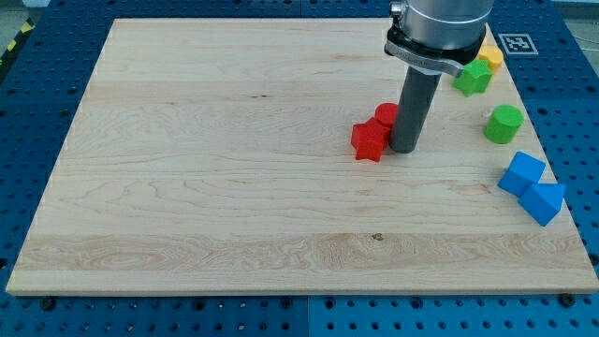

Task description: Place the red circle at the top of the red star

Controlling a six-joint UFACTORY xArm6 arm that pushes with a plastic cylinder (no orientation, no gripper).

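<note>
The red star lies on the wooden board, right of its middle. The red circle sits just above and to the right of the star, touching it; the rod hides part of the circle. My tip rests on the board right beside the star's right side and just below the circle, touching or nearly touching both.
A green star-like block and a yellow block lie at the upper right, partly under the arm's mount. A green round block lies at the right edge. Two blue blocks lie at the right edge, lower down.
</note>
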